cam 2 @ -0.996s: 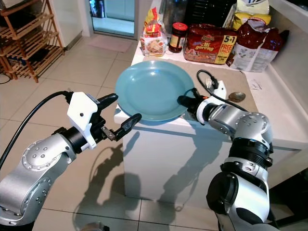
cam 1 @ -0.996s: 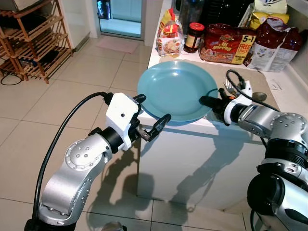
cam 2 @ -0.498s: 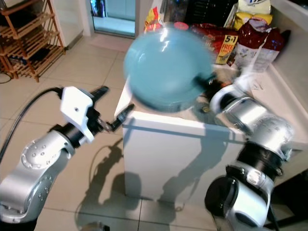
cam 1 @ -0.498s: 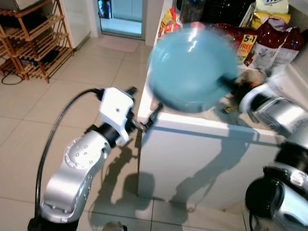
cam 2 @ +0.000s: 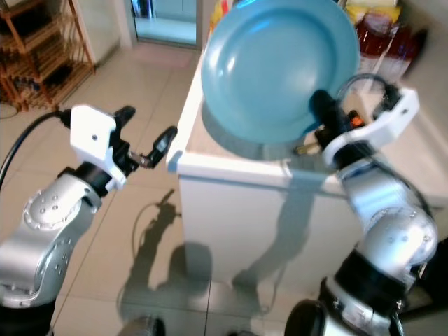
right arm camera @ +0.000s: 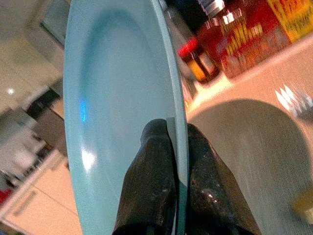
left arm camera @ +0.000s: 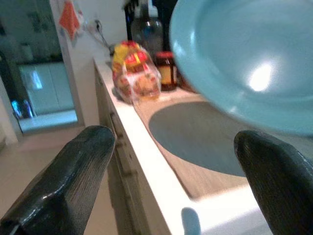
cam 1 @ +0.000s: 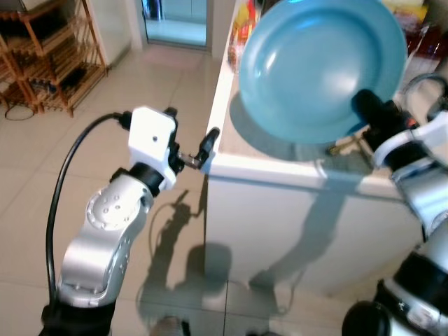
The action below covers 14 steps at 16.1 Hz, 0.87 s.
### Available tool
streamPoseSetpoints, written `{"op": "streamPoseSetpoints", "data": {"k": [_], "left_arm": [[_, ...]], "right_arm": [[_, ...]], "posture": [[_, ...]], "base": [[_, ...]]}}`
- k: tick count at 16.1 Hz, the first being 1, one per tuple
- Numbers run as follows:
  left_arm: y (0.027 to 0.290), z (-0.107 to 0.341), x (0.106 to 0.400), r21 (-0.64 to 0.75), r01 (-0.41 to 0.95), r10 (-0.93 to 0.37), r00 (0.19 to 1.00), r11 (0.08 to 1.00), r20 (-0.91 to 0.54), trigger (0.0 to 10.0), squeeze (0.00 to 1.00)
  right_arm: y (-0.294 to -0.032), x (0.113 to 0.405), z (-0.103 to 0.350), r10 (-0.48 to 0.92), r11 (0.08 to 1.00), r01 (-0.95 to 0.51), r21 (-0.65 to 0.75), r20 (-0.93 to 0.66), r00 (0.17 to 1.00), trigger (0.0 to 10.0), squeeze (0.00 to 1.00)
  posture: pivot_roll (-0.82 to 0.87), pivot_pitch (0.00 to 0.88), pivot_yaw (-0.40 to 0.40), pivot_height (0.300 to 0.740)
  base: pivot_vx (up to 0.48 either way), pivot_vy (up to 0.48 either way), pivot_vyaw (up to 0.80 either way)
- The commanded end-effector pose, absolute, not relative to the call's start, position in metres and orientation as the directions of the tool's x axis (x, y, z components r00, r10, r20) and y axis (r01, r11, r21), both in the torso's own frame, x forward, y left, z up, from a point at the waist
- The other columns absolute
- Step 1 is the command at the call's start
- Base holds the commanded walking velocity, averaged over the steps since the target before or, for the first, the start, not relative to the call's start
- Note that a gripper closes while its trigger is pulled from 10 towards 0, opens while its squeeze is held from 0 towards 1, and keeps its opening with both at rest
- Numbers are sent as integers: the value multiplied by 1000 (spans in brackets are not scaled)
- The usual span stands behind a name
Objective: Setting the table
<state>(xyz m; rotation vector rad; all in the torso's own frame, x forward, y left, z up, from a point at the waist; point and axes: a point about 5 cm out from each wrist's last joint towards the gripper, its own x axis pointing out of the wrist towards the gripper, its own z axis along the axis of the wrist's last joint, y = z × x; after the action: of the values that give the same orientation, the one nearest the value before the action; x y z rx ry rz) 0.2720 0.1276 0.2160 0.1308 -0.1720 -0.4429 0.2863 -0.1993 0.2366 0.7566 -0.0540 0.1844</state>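
Observation:
A teal plate (cam 1: 318,66) hangs tilted above the white counter (cam 1: 280,168), its face turned toward me. My right gripper (cam 1: 364,106) is shut on its lower right rim; in the right wrist view the two black fingers (right arm camera: 151,171) pinch the plate's edge (right arm camera: 112,122). The plate's round shadow falls on the beige placemat (left arm camera: 195,142). My left gripper (cam 1: 190,129) stands open beside the counter's left corner, holding nothing. A fork (right arm camera: 293,95) lies on the placemat behind the plate.
Food packets (cam 2: 381,35), a jar (left arm camera: 167,71) and a snack bag (left arm camera: 134,73) line the back of the counter. A wooden rack (cam 1: 42,63) stands far left on the tiled floor (cam 1: 105,91), with a doorway (cam 1: 175,21) beyond.
The right gripper has lifted the plate off the counter and tipped it up to face me. The left gripper has drawn back from under the plate's rim to the counter's corner.

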Motion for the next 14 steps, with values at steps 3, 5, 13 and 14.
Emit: {"op": "streamPoseSetpoints", "data": {"k": [3, 5, 13, 14], "left_arm": [[130, 214, 273, 173, 428, -449, 887, 887, 106, 10000, 0], [130, 210, 272, 175, 437, -455, 886, 882, 84, 10000, 0], [138, 191, 287, 197, 305, -320, 946, 932, 52, 10000, 0], [137, 191, 287, 199, 310, -327, 943, 930, 59, 10000, 0]], "right_arm": [[-189, 273, 239, 139, 783, -196, 590, 141, 980, 10000, 0], [-188, 265, 232, 118, 799, -177, 574, 139, 983, 10000, 0], [-176, 264, 195, 4, 833, -39, 552, 64, 998, 10000, 0], [-178, 265, 196, -23, 846, -24, 532, 83, 996, 10000, 0]], "posture": [[106, 58, -23, 740], [108, 21, -14, 740], [97, 7, -20, 740], [97, 7, -20, 740]], "base": [[-339, 0, 0], [-159, 0, 0], [0, -210, 0], [0, -480, 0]]}}
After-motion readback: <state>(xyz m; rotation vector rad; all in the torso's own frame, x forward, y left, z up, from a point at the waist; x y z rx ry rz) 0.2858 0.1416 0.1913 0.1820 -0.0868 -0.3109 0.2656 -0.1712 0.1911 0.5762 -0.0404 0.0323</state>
